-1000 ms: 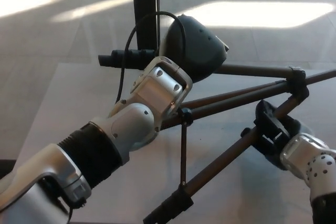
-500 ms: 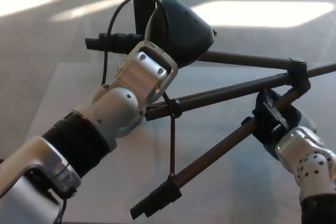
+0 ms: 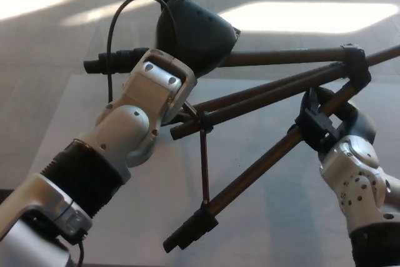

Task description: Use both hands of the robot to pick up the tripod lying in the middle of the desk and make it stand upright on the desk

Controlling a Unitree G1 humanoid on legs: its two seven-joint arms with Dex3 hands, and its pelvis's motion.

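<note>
Grey table (image 3: 75, 101), sunlit floor (image 3: 312, 14) behind; both robot hands, left (image 3: 194, 35) and right (image 3: 328, 120), grip the tilted tripod (image 3: 262, 95).

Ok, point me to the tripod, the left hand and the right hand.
tripod (image 3: 262, 161), head view, middle of the near leg.
left hand (image 3: 194, 32), head view, back of the black hand.
right hand (image 3: 328, 123), head view, fingers around the leg.
</note>
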